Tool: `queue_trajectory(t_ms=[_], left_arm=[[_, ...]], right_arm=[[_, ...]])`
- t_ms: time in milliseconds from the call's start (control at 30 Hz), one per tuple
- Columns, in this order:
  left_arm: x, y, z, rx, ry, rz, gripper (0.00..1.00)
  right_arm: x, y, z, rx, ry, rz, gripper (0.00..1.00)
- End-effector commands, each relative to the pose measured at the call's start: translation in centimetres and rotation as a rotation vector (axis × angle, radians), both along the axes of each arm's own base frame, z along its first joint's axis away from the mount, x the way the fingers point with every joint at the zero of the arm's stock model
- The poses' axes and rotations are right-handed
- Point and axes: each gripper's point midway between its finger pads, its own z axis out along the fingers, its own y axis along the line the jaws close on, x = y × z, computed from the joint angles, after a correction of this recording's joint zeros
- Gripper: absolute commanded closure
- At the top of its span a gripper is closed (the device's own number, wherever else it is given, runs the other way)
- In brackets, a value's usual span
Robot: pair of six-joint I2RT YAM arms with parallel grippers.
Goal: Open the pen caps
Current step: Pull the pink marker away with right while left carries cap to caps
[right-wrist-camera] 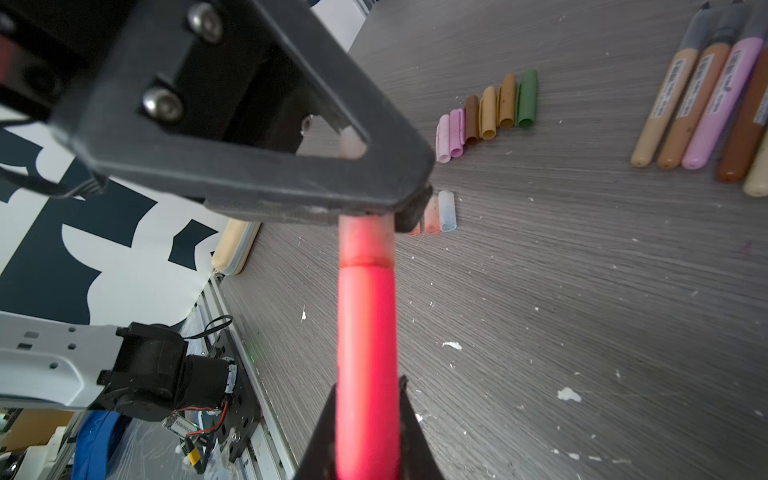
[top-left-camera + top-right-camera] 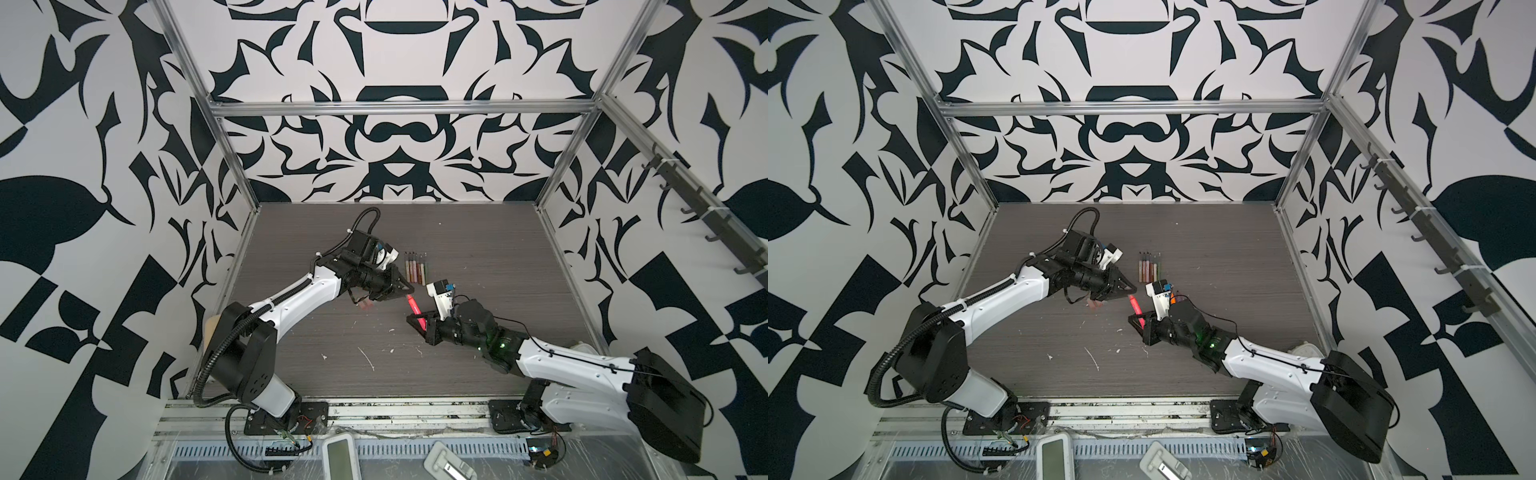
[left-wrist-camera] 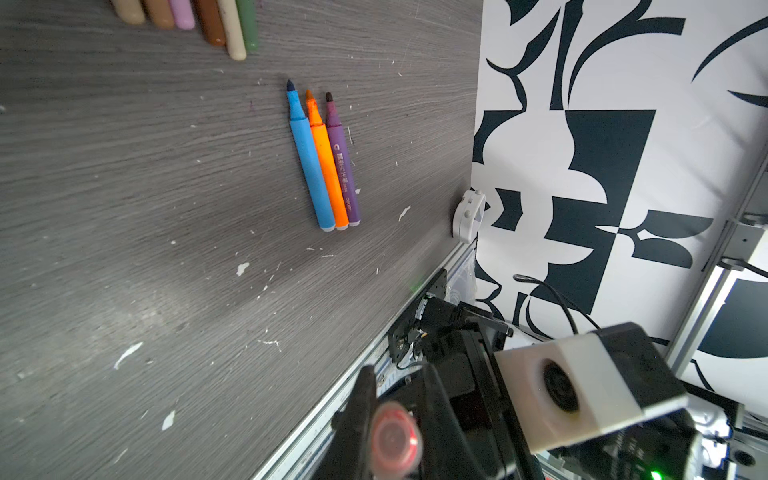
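Note:
A bright pink pen (image 1: 365,332) hangs above the table between both grippers, seen in both top views (image 2: 415,308) (image 2: 1136,306). My right gripper (image 1: 368,395) is shut on its body. My left gripper (image 3: 395,415) is shut on its translucent pen cap (image 1: 365,241), which sits against the body at a visible seam. The left wrist view shows that cap end-on (image 3: 392,440). Several loose pen caps (image 1: 486,112) lie in a row on the table, with translucent ones (image 1: 446,210) nearer. Uncapped blue, orange and purple pens (image 3: 328,162) lie side by side.
Several thin uncapped pens (image 2: 415,266) lie in a row behind the grippers. A white clip (image 3: 469,216) sits at the table's right edge and a beige pad (image 1: 235,249) at its left edge. Patterned walls enclose the table on three sides.

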Motion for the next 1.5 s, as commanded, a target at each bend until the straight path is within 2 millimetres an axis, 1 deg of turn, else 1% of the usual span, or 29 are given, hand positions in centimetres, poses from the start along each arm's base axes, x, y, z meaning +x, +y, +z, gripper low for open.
queue_trajectory(t_ms=[0,167,267,333,400,433,533,733,833,967,1100,1167,1333,1467], left_arm=[[10.5,7.4,-0.6,0.194,-0.251,0.322,1.00],[12.4,8.1,-1.0,0.213,-0.248,0.335,1.00],[13.4,8.8,-0.8,0.219,-0.252,0.363,1.00],[13.8,9.4,-0.6,0.224,-0.253,0.385,1.00],[13.7,10.0,-0.5,0.241,-0.252,0.391,1.00],[13.5,10.3,-0.6,0.260,-0.255,0.389,1.00],[12.0,11.6,-1.5,0.333,-0.250,0.377,1.00],[8.3,13.9,-3.9,0.429,-0.234,0.358,1.00],[6.6,14.7,-5.5,0.460,-0.212,0.349,1.00],[4.8,15.5,-8.2,0.496,-0.169,0.333,1.00],[4.0,16.1,-10.6,0.521,-0.128,0.322,1.00],[3.9,16.2,-11.4,0.519,-0.112,0.321,1.00],[3.8,15.5,-13.3,0.481,-0.051,0.301,1.00],[3.9,15.0,-14.2,0.453,-0.012,0.306,1.00]], right_arm=[[-4.0,-1.7,-4.9,-0.112,0.160,0.089,1.00],[-4.3,-1.6,-4.6,-0.105,0.146,0.099,1.00],[-4.3,-1.8,-4.5,-0.103,0.139,0.089,1.00],[-4.3,-2.0,-4.5,-0.103,0.134,0.080,1.00],[-4.2,-2.2,-4.4,-0.102,0.129,0.072,1.00],[-4.2,-2.3,-4.5,-0.103,0.130,0.067,1.00],[-4.1,-2.5,-4.7,-0.114,0.134,0.050,1.00],[-3.9,-2.5,-4.9,-0.118,0.136,0.047,1.00],[-3.9,-2.5,-4.9,-0.118,0.136,0.042,1.00],[-3.8,-2.7,-5.0,-0.122,0.141,0.033,1.00],[-3.8,-2.7,-5.0,-0.126,0.144,0.029,1.00],[-3.8,-2.7,-5.1,-0.128,0.146,0.029,1.00],[-3.7,-2.7,-5.2,-0.132,0.150,0.027,1.00],[-3.7,-2.7,-5.3,-0.134,0.153,0.026,1.00]])
